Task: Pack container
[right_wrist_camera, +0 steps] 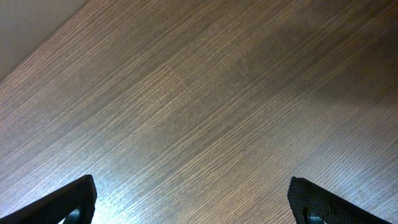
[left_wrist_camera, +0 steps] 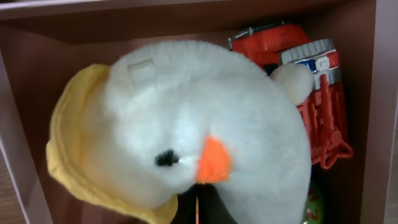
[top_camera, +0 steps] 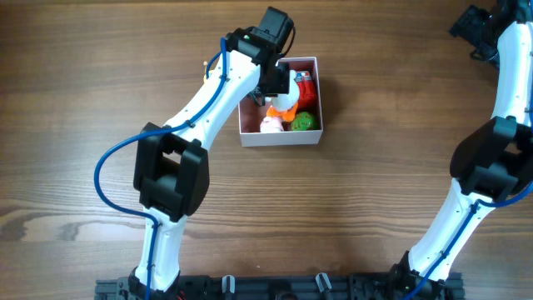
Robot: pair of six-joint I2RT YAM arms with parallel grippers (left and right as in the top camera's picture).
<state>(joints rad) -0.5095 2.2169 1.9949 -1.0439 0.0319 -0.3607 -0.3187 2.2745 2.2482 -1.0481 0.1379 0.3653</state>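
Observation:
The container (top_camera: pixel 280 140), a square shallow box with white walls and a dusty pink inside (left_wrist_camera: pixel 37 81), stands at the table's back middle. My left gripper (top_camera: pixel 277 88) is down inside it, its black fingers (left_wrist_camera: pixel 199 210) pressed together on a white plush duck (left_wrist_camera: pixel 186 118) with an orange beak and yellow cape; the duck also shows in the overhead view (top_camera: pixel 288 101). A red toy (left_wrist_camera: pixel 314 93) lies against the far right wall, also seen from overhead (top_camera: pixel 307 86). My right gripper (top_camera: pixel 471 25) is open and empty over bare wood (right_wrist_camera: pixel 193 193), far right.
A green toy (top_camera: pixel 305 122) and a pink-white toy (top_camera: pixel 270 126) lie in the container's front part. The green toy's edge shows in the left wrist view (left_wrist_camera: pixel 314 203). The left arm reaches over the container's left wall.

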